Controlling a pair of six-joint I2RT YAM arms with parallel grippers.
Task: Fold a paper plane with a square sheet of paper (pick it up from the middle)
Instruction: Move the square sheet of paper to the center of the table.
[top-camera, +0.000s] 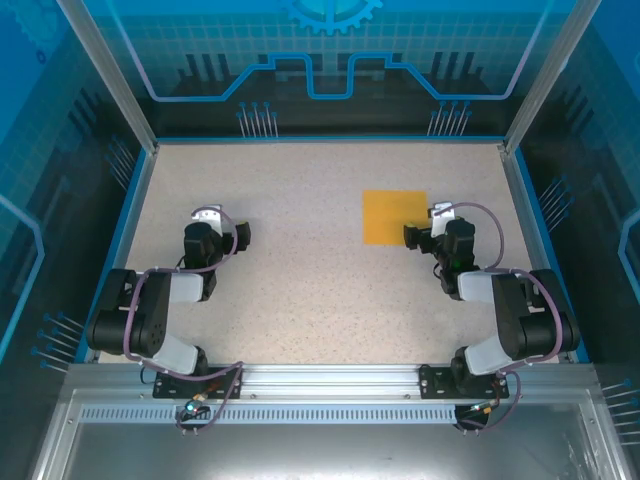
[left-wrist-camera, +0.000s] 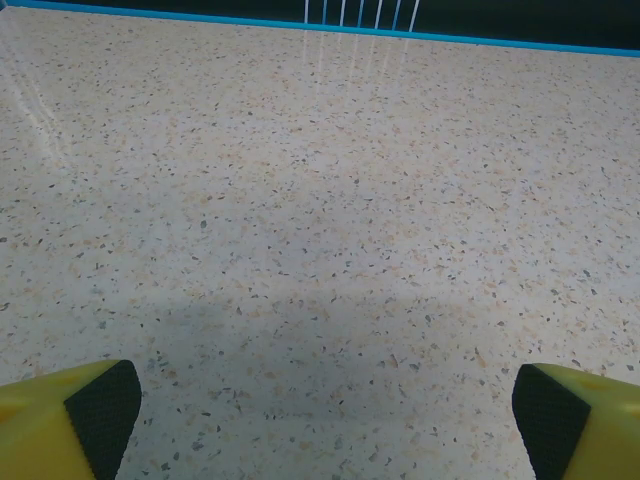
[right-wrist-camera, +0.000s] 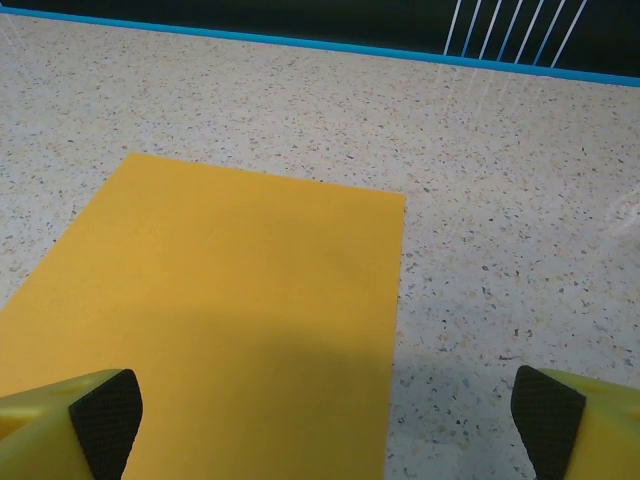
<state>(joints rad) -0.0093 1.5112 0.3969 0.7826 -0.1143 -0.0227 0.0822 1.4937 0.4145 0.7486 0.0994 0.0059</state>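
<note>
The top external view shows the square sheet of paper lying flat on the speckled table, at 2 o'clock from the table centre. The right gripper is just beside the sheet's right edge. The right wrist view adds that this gripper's jaws are spread wide and released, straddling that edge. The left gripper, likewise released, hangs over bare table at 9 o'clock, well apart from the sheet. A blue rim bounds the far edge. Bare surface stretches between the arms.
</note>
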